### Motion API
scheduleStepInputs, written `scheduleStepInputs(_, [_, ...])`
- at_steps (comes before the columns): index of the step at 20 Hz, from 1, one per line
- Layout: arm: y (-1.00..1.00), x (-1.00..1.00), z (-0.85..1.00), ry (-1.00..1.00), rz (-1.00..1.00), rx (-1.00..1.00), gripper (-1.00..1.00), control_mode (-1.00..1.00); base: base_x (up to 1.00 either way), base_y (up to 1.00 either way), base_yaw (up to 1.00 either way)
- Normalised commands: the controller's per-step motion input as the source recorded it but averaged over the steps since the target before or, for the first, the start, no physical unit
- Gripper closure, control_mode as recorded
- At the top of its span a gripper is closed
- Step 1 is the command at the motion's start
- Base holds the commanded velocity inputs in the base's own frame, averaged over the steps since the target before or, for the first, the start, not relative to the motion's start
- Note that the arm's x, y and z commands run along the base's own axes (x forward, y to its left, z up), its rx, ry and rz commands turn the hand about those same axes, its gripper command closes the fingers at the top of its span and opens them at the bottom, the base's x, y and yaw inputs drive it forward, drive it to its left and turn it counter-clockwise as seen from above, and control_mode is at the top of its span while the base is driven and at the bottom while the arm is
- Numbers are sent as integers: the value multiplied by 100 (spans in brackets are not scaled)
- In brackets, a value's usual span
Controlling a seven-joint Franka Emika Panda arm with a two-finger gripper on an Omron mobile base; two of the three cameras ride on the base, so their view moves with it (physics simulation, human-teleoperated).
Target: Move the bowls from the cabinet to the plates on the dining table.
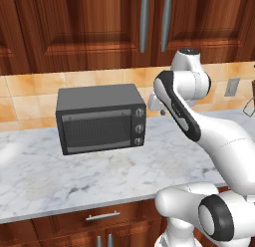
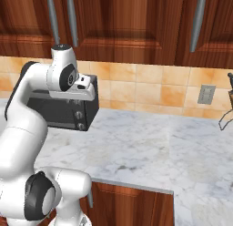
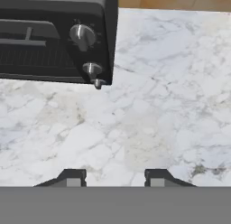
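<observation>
Gripper (image 3: 115, 177) jaws spread, nothing between — hangs over marble counter (image 3: 149, 110), just right of toaster oven (image 1: 100, 118). Cabinet (image 1: 99, 27) above oven — doors closed, bowls unseen.

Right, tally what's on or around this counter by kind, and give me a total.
Toaster oven: 1
Oven knobs: 3
Cabinet bar handles: 6
Drawer handle: 1
Wall outlet: 1
Wire rack, partly cut off at the edge: 1
Total: 13
</observation>
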Motion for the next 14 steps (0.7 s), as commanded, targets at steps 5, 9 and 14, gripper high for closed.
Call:
scheduleStepInputs(5, [0,-7,3,-4,0,0,-100,-100,0,0,0])
scheduleStepInputs(9, [0,-15,35,-26,0,7,-100,-100,0,0,0])
scheduleStepInputs(14, [0,-9,49,-24,0,8,-100,-100,0,0,0])
